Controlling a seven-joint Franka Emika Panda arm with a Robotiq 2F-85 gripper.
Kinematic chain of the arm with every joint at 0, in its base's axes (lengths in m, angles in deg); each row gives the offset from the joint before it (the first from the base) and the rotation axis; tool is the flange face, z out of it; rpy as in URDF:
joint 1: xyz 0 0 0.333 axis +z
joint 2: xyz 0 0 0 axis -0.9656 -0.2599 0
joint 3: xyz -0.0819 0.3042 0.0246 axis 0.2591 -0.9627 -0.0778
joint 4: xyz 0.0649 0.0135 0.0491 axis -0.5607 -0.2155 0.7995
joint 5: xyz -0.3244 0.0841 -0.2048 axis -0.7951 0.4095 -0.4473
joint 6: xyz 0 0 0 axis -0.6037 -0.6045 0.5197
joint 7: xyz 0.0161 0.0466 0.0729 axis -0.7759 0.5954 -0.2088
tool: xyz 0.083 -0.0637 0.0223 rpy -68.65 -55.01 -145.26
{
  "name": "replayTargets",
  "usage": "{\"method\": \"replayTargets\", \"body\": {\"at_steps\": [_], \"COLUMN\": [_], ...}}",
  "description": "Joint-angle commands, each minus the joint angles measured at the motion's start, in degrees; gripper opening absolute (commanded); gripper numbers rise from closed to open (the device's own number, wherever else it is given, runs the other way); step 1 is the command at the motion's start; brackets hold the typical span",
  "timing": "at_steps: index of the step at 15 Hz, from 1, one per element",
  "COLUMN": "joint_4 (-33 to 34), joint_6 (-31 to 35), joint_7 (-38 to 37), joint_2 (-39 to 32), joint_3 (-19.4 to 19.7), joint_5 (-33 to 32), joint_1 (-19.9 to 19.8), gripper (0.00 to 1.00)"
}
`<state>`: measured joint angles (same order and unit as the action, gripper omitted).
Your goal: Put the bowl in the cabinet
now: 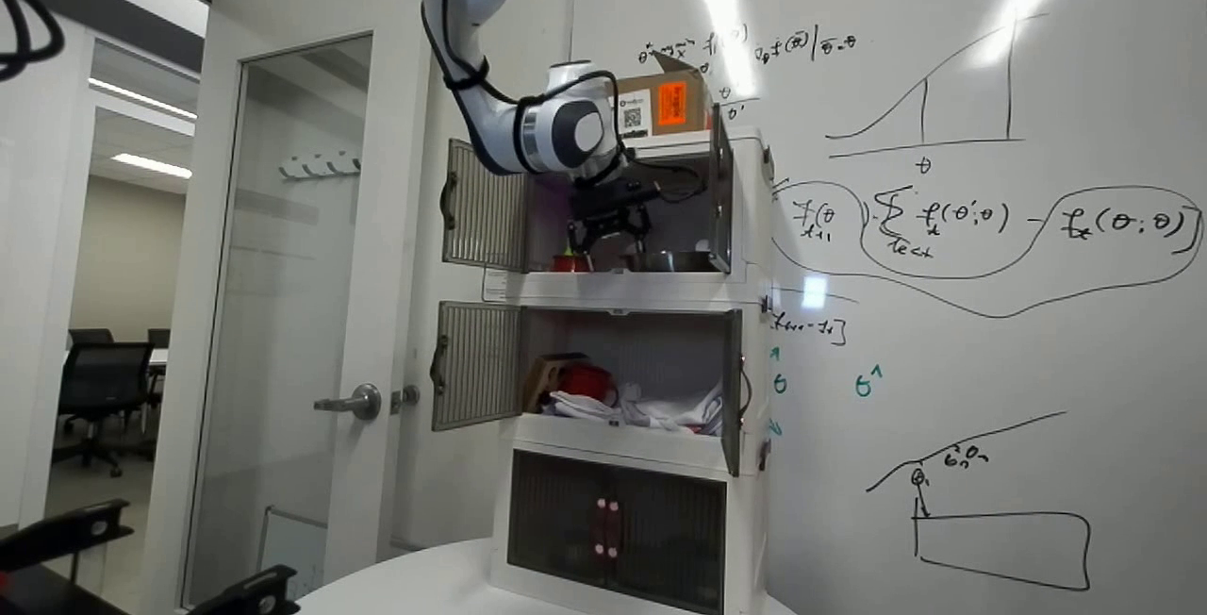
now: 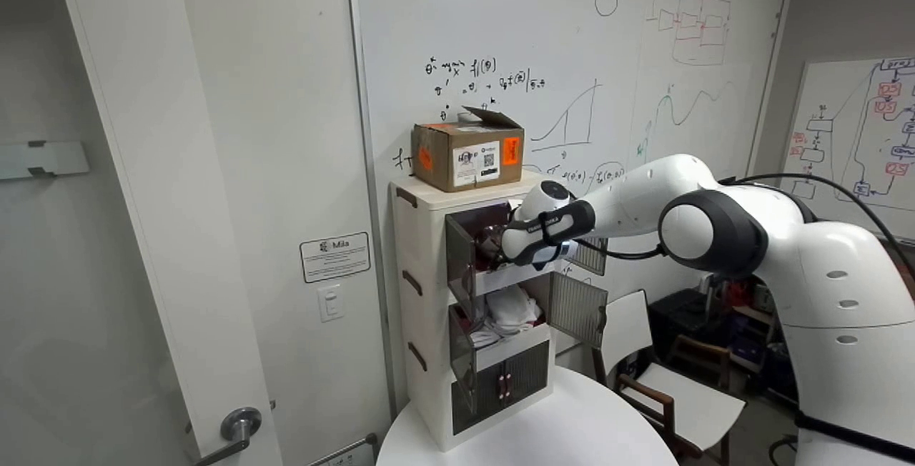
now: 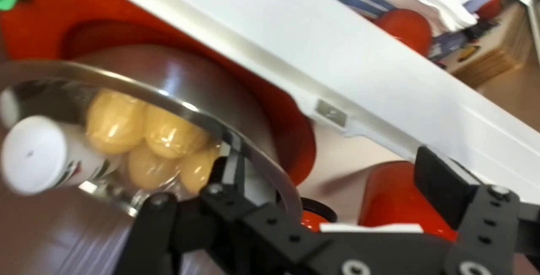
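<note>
The bowl (image 1: 681,262) is round and shiny metal, not plainly white, and sits in the open top compartment of the white cabinet (image 1: 622,290). In the wrist view the bowl (image 3: 198,68) is large, tilted in the picture, and holds yellow round things and a white-capped container. My gripper (image 1: 608,242) is inside that compartment. In the wrist view my gripper (image 3: 337,173) is open; one finger appears inside the bowl's rim, the other well outside it. Red objects (image 3: 400,199) lie beyond the fingers. In an exterior view, the arm hides the gripper before the cabinet (image 2: 422,309).
Grey hinged doors (image 1: 483,209) stand open on the top and middle compartments. White cloths (image 1: 669,407) and a red object (image 1: 586,381) fill the middle one. A cardboard box (image 2: 468,155) stands on top. The cabinet stands on a round white table (image 2: 586,423); a chair (image 2: 693,402) is behind.
</note>
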<state>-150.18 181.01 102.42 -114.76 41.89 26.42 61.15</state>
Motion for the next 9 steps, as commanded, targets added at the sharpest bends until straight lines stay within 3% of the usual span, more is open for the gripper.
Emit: {"method": "replayTargets", "body": {"at_steps": [1,3,7,9], "joint_4": [-11.4,-17.1,-30.1,-36.6], "joint_6": [-1.1,0.1,9.1,10.1], "joint_7": [5.3,5.9,2.8,-0.1], "joint_2": [7.2,11.1,21.4,27.0], "joint_3": [-11.6,-15.1,-13.4,-9.7], "joint_5": [12.4,18.3,20.4,16.0], "joint_1": [-8.9,-12.3,-12.8,-11.2], "gripper": [1.00,1.00,1.00,1.00]}}
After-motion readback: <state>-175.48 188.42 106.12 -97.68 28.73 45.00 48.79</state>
